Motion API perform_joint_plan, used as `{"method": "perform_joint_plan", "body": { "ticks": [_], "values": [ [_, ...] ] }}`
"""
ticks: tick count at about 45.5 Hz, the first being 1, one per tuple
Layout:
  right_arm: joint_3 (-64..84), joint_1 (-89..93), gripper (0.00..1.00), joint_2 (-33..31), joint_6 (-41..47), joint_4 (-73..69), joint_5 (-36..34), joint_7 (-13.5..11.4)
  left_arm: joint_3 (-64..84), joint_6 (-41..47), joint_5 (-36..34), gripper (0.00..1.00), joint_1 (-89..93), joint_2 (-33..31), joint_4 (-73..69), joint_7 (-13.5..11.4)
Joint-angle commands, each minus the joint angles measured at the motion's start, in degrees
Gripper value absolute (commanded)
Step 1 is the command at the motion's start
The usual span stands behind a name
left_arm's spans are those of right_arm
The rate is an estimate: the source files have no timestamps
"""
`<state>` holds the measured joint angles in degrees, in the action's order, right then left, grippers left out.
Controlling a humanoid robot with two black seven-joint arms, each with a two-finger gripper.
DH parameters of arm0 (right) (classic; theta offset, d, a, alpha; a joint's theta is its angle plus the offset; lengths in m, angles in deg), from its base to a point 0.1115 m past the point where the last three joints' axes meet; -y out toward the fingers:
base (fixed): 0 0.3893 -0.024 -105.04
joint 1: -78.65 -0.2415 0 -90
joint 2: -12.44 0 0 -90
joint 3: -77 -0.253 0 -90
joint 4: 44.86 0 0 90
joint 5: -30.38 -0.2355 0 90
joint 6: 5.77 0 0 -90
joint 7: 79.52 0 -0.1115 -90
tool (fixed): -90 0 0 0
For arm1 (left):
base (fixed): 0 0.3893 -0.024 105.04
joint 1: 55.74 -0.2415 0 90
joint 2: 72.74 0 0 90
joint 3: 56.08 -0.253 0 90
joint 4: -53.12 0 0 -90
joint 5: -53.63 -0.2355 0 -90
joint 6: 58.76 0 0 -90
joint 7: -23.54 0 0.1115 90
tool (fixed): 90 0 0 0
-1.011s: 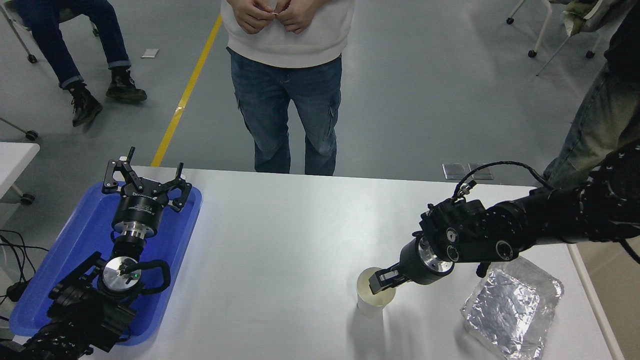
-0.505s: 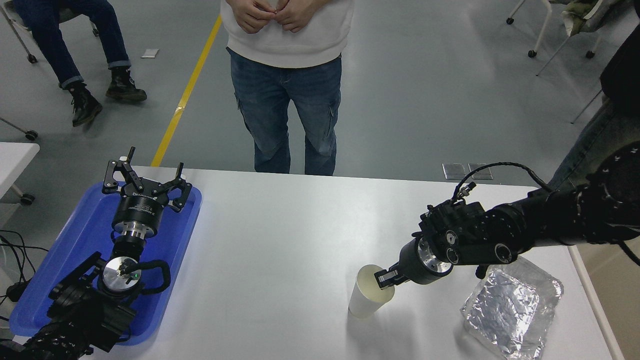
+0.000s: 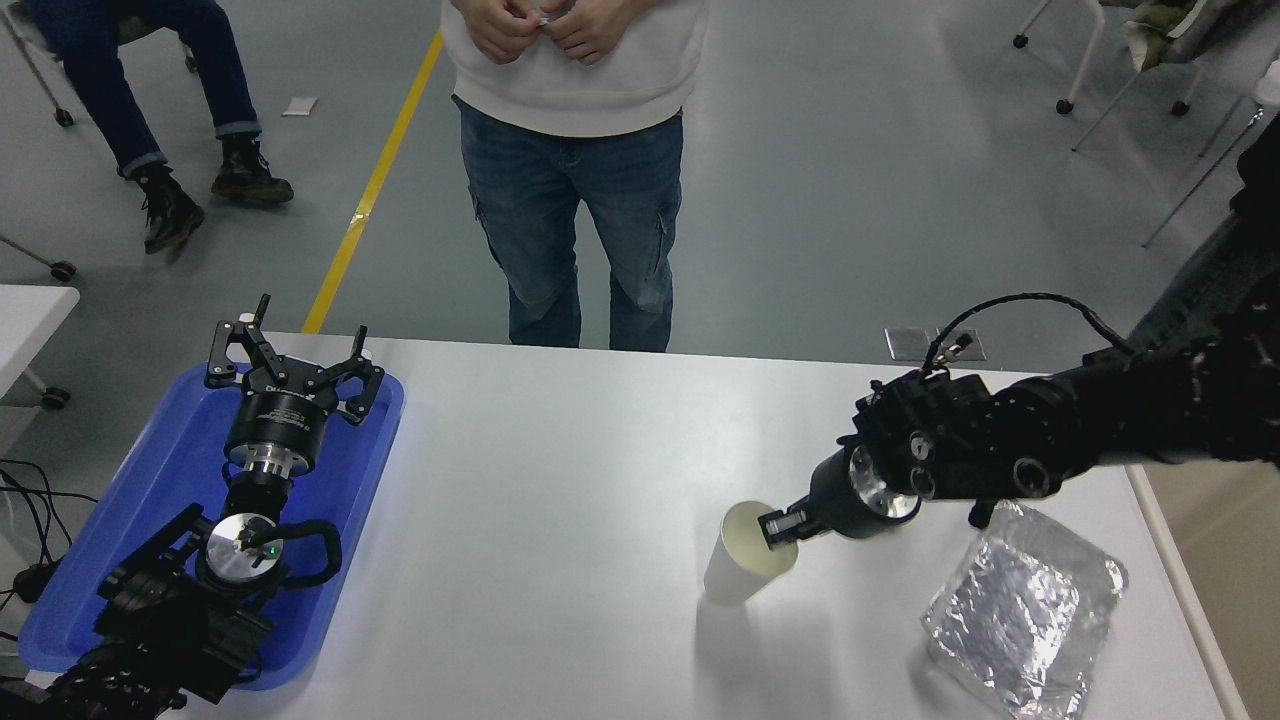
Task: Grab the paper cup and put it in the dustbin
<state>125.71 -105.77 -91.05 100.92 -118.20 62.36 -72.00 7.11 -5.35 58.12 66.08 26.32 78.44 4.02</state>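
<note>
- The small white paper cup [image 3: 745, 555], cream inside with a rolled rim, is near the middle-right of the white table [image 3: 560, 500], tilted with its mouth turned up and toward the right arm; a shadow lies on the table just below it, and whether its base touches the surface cannot be told.
- The cup's inside shows nothing but the gripper's finger.
- The black right gripper [image 3: 778, 525] comes in from the right edge, its fingers pinched narrow on the cup's right rim, one finger inside the mouth.
- The crinkled silver foil tray [image 3: 1020, 610] lies on the table to the right of the cup, apart from it; nothing is seen in it.
- The flat blue plastic tray [image 3: 150, 530] sits at the table's left edge; the black left gripper [image 3: 295, 365] is parked over it, fingers spread wide and gripping nothing.
- A person in a white top and blue jeans [image 3: 575, 180] stands at the far side, hands together.
</note>
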Motion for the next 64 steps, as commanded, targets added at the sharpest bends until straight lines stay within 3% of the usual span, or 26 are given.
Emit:
{"method": "perform_joint_plan", "body": {
  "ticks": [1, 13, 28, 53, 64],
  "values": [
    [4.7, -16.2, 0.0, -5.9, 4.1, -10.1, -4.0, -0.2, 0.0, -0.1, 0.0, 1.0, 0.0, 0.0, 0.0, 0.0],
    [10.4, -35.2, 0.0, -8.0, 11.8, -17.7, -11.1, -0.3, 0.0, -0.1, 0.0, 1.0, 0.0, 0.0, 0.0, 0.0],
    [14.6, -46.3, 0.0, -7.9, 19.1, -18.6, -12.6, -0.3, 0.0, -0.1, 0.0, 1.0, 0.0, 0.1, 0.0, 0.0],
    [18.1, -49.5, 0.0, -8.0, 22.1, -18.5, -12.5, -0.3, 0.0, 0.0, 0.0, 1.0, 0.0, 0.0, 0.0, 0.0],
    [22.6, -49.2, 0.0, -14.6, 23.8, -15.9, -6.2, 0.0, 0.0, 0.0, 0.0, 1.0, 0.0, 0.0, 0.0, 0.0]
  ]
}}
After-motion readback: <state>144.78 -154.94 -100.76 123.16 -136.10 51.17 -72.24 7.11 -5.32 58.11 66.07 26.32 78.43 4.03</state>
